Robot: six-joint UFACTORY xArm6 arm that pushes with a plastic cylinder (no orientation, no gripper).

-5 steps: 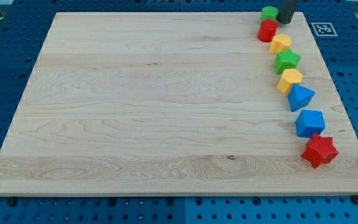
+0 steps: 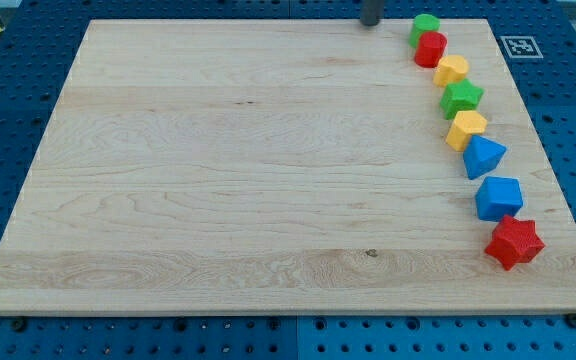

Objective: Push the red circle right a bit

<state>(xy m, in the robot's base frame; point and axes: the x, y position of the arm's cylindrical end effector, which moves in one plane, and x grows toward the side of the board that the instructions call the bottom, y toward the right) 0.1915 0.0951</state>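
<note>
The red circle (image 2: 430,49) sits near the board's top right, touching a green circle (image 2: 424,28) just above it. My tip (image 2: 370,22) is at the view's top edge, to the left of the green circle and up-left of the red circle, apart from both. Only the rod's lower end shows.
Below the red circle a curved row runs down the right side: a yellow block (image 2: 452,70), a green star (image 2: 461,98), a yellow block (image 2: 465,129), a blue block (image 2: 483,157), a blue block (image 2: 498,197), a red star (image 2: 514,242). A marker tag (image 2: 517,46) lies off the wooden board (image 2: 218,180).
My tip has moved left along the top edge, from the right of the green circle to its left. The green circle has shifted slightly left. The red circle looks unmoved.
</note>
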